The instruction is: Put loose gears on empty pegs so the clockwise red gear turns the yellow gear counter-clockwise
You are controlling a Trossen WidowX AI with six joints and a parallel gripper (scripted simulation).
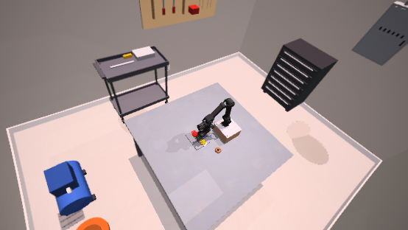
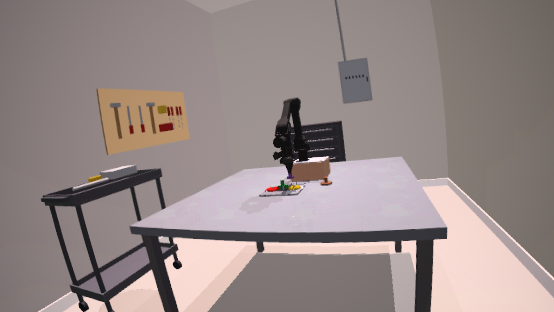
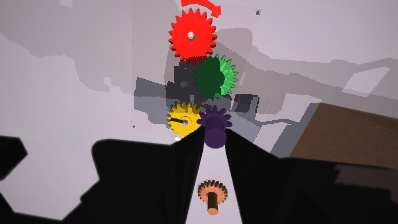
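The grey board (image 3: 150,60) lies on the table. The red gear (image 1: 193,133) (image 2: 271,189) (image 3: 190,45) and the yellow gear (image 1: 202,141) (image 2: 295,187) (image 3: 191,111) sit on it. A green gear (image 2: 283,185) (image 3: 215,77) stands on the board between them, its teeth at the red gear's edge; whether it is fully flat I cannot tell. My gripper (image 2: 289,174) (image 3: 214,132) is shut on the purple gear (image 2: 290,176) (image 3: 215,119) by its handle and holds it above the board, beside the yellow gear in the wrist view. A copper gear (image 1: 218,150) (image 2: 326,183) (image 3: 213,192) stands on the table.
The arm's wooden base block (image 1: 228,131) (image 2: 311,169) (image 3: 350,132) stands close to the board. A peg (image 3: 185,84) shows dimly in shadow left of the green gear. The red arrow (image 3: 203,4) lies beside the red gear. The arm's shadow falls across the board.
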